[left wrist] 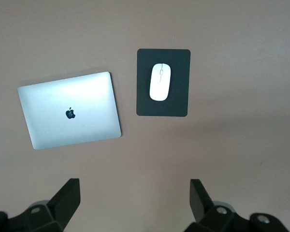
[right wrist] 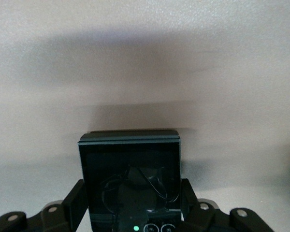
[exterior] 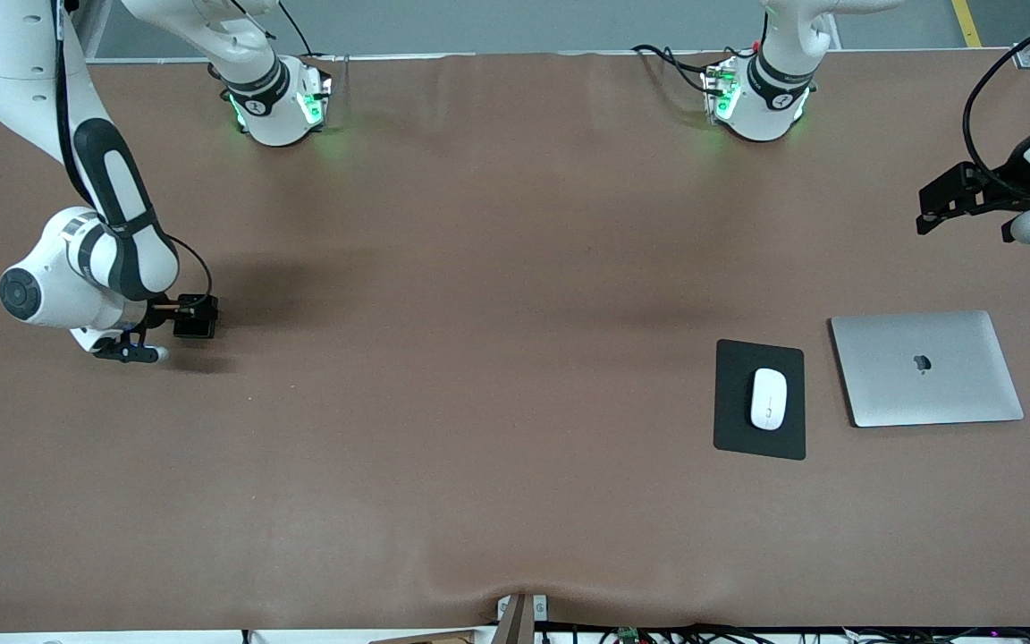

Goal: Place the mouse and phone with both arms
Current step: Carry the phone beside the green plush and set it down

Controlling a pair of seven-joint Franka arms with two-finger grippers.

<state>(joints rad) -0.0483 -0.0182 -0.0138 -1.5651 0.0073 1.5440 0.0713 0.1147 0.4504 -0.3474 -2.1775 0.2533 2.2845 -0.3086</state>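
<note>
The brown table carries a closed silver laptop near the left arm's end, beside a black rectangular pad bearing the small white oval mouse. The left gripper hovers spread, partly cut off at the edge. The right gripper — low near its own end — clamps the square black folded phone.

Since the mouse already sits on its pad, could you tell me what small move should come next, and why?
Probably the right gripper should lower the phone it grips to the bare table under it. The mouse lies on the black pad beside the laptop; the left gripper hangs open over them, holding nothing.
</note>
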